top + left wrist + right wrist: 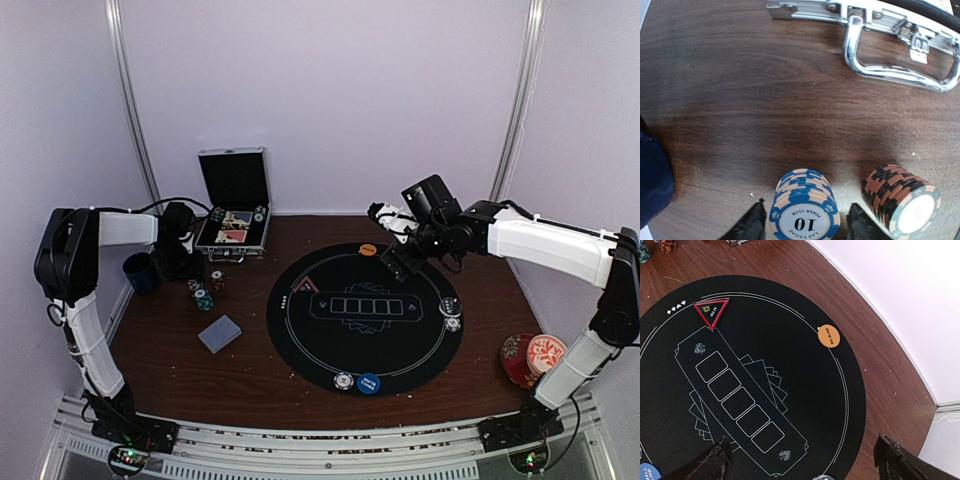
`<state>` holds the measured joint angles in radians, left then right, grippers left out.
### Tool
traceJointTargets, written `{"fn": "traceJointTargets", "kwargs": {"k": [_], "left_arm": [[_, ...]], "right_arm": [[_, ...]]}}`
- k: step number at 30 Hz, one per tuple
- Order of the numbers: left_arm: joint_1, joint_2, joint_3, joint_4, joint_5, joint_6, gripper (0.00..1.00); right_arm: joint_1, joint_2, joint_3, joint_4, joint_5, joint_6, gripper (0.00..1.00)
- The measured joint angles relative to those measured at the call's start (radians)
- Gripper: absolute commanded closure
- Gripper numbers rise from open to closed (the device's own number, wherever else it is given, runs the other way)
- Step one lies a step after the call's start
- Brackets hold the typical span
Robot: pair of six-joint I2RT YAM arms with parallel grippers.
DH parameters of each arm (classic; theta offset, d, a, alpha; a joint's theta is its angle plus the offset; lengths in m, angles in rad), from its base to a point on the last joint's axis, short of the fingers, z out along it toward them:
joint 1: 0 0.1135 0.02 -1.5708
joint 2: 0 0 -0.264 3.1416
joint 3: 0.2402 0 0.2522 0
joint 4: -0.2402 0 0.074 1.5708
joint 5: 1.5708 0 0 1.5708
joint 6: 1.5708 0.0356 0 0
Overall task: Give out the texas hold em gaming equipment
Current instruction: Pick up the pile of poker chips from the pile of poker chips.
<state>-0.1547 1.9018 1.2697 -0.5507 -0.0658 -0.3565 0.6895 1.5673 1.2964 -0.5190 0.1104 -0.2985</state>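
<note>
Seen from the left wrist, a stack of blue-and-white poker chips (805, 210) marked 10 stands on the wood between the black fingers (752, 225) of my left gripper (806, 225). A narrow gap shows on each side, so it is open around the stack. An orange-and-black chip stack (900, 200) stands just to its right. From above, my left gripper (190, 272) is at the chip stacks (205, 297) in front of the case. My right gripper (392, 262) hovers open over the black mat (365, 345), empty. On the mat lie a red triangle marker (711, 312), an orange disc (828, 335) and a blue disc (369, 383).
An open metal case (234, 205) stands at the back left, its handle (900, 55) facing the stacks. A dark blue cup (141, 272) sits left of the gripper. A card deck (220, 333) lies near the mat. Red cup and saucer (532, 358) at front right.
</note>
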Motion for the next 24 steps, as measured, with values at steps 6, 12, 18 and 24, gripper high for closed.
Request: {"fn": "traceJointTargets", "kwargs": {"k": [6, 12, 18, 24], "left_arm": [[-0.001, 0.0, 0.0, 0.0, 0.0, 0.0, 0.55], [-0.003, 0.0, 0.0, 0.0, -0.003, 0.002, 0.6], [-0.005, 0.0, 0.0, 0.0, -0.013, 0.002, 0.61], [-0.006, -0.019, 0.0, 0.0, -0.031, 0.002, 0.62]], "right_arm": [[0.0, 0.0, 0.0, 0.0, 0.0, 0.0, 0.0], [0.0, 0.0, 0.0, 0.0, 0.0, 0.0, 0.0], [0.002, 0.0, 0.0, 0.0, 0.0, 0.0, 0.0], [0.006, 0.0, 0.0, 0.0, 0.0, 0.0, 0.0]]}}
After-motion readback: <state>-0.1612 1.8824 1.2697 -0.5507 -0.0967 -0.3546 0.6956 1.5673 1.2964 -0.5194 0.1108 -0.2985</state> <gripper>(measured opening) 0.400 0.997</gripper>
